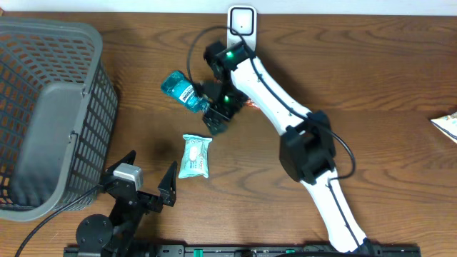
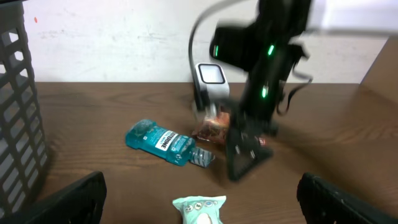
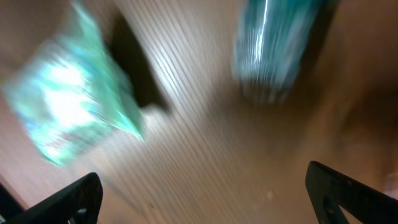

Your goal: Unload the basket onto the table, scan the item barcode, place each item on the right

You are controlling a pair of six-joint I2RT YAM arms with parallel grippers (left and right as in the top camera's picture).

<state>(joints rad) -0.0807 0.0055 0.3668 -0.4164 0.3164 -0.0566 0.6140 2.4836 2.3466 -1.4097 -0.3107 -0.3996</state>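
Currently your right pincer point(image 1: 216, 121) stands released and empty, just beside the blue bottle point(image 1: 175, 84), which lies on its side near the scanner point(image 1: 241, 21). Grasp it across the middle and turn its white label point(image 1: 187, 92) toward the scanner's window. Your left pincer point(image 1: 146, 178), spread open too, sits well apart. Only the left wrist view shows the small orange packet point(image 2: 211, 129) at the scanner's foot; overhead your arm point(image 1: 285, 107) nearly hides it, and the right wrist view is blurred.
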